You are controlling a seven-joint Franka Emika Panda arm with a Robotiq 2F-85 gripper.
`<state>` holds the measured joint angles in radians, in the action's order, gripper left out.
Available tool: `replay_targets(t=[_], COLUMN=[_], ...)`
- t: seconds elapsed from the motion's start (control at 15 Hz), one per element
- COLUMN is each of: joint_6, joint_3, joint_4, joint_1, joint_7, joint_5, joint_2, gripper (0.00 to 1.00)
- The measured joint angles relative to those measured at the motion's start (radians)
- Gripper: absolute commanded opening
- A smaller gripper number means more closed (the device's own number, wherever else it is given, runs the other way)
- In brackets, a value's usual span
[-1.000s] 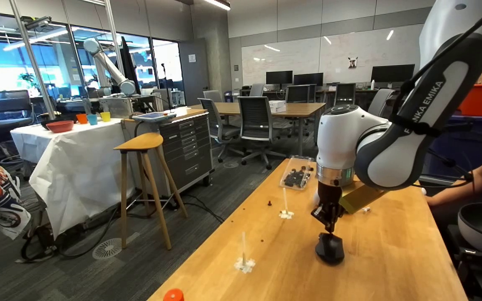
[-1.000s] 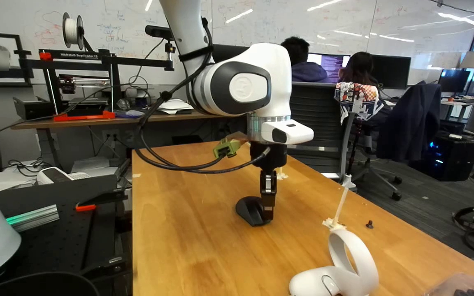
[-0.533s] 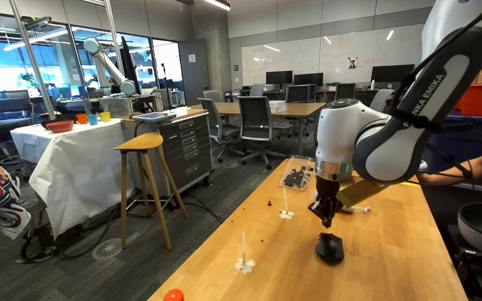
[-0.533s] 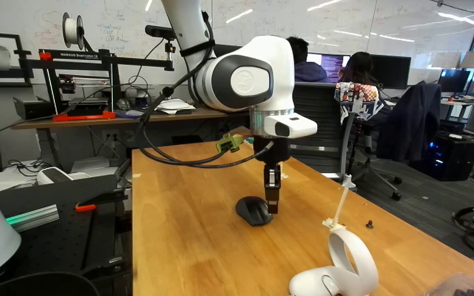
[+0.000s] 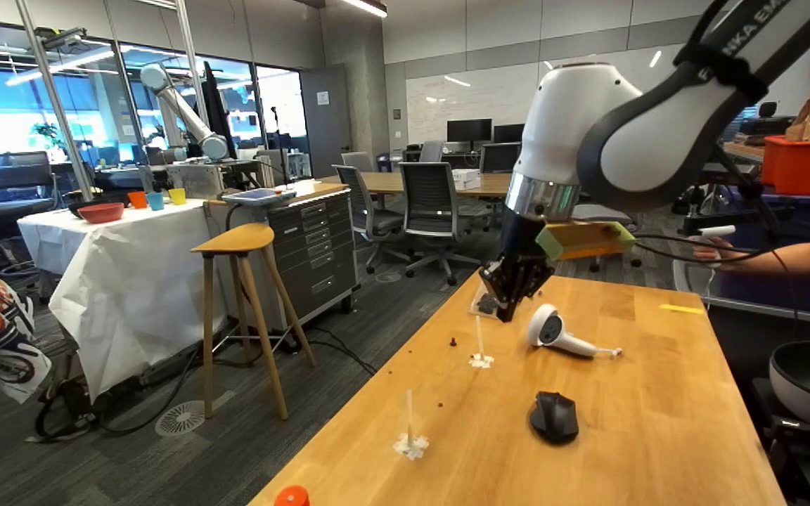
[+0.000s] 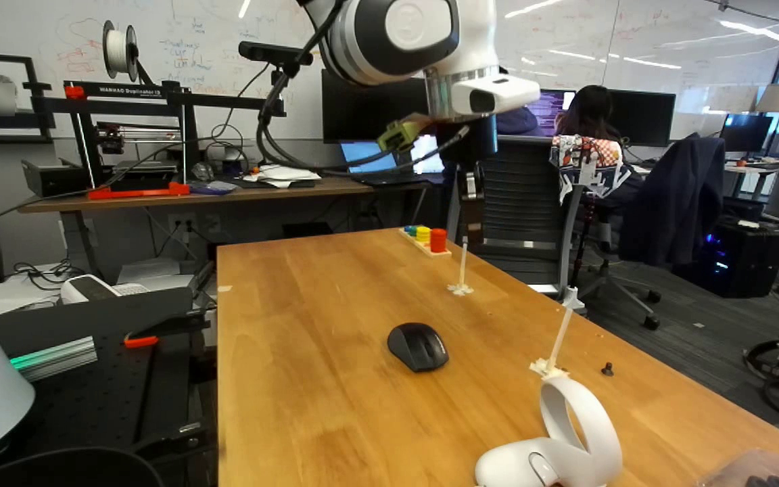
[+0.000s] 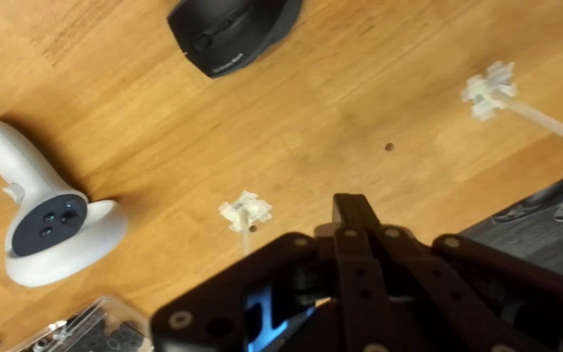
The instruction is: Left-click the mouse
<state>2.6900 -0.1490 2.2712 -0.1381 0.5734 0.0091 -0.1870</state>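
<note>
The mouse (image 5: 555, 418) is small, black and rounded. It lies flat on the wooden table (image 5: 658, 436) and shows in both exterior views (image 6: 418, 347). In the wrist view the mouse (image 7: 235, 32) is at the top edge, partly cut off, with its wheel and button end visible. My gripper (image 5: 505, 315) is well above the table and apart from the mouse, off to one side of it. It also shows in the other outside picture (image 6: 474, 240). In the wrist view the fingertips (image 7: 352, 198) are together with nothing between them.
A white controller (image 5: 567, 341) lies near the mouse. Two thin upright sticks (image 5: 410, 425) (image 5: 479, 337) are taped to the table. A clear box of dark parts (image 7: 91, 332) is near the controller. A coloured peg toy (image 6: 433, 240) sits at the table's edge.
The gripper has risen from the mouse's front end and moved sideways, away from it. The mouse has stayed in the same place. The gripper stays shut.
</note>
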Motion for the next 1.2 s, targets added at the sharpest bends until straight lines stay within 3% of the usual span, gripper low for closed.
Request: replay_targets(t=[0.33, 0.6, 1.0, 1.2], joint_6=[-0.216, -0.487, -0.849, -1.013], joint_3=[0.103, 0.123, 0.123, 0.123], joint_4=[-0.047, -0.108, -0.185, -0.234], joint_1=[0.031, 0.034, 0.035, 0.036], joint_7=[-0.164, -0.292, -0.506, -0.578], joint_5=[0.231, 0.359, 0.364, 0.289], joint_2=[0.154, 0.241, 0.322, 0.329], gripper=[0.04, 0.06, 0.05, 0.05])
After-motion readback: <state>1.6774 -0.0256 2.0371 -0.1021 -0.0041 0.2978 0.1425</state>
